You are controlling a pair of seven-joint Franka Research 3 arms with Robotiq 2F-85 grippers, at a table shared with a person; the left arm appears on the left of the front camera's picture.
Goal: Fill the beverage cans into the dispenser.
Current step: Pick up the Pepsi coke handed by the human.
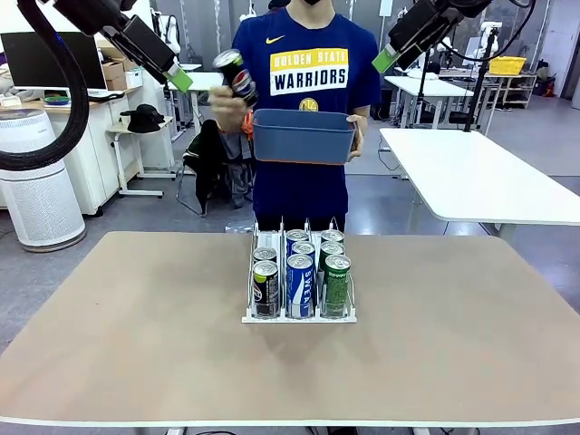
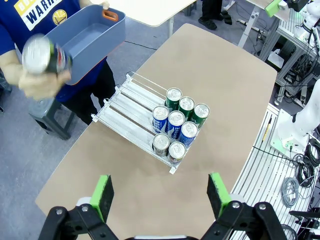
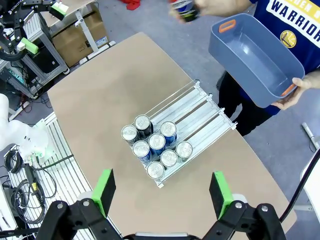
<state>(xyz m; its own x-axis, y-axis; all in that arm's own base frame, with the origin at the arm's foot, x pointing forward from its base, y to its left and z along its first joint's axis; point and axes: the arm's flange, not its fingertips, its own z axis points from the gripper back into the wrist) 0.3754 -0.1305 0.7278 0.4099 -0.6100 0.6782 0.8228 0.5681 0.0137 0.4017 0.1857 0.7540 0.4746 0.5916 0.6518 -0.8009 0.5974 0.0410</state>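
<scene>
Left gripper point(image 2: 160, 189) and right gripper point(image 3: 163, 186) both spread wide and empty, high over the tan table point(image 1: 136, 326), eight cans point(image 1: 299, 281) packed at the front of the dispenser point(image 1: 299, 319) at frame centre, person behind holding a black can point(image 1: 234, 77) and a blue-grey tub point(image 1: 304, 136), grey-floored lab with white tables point(image 1: 480, 172) at right.

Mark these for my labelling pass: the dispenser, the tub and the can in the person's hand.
dispenser point(image 1: 299, 319), front view, front edge of its white base
tub point(image 1: 304, 145), front view, middle of its near wall
can point(image 1: 237, 77), front view, middle of its side
</scene>
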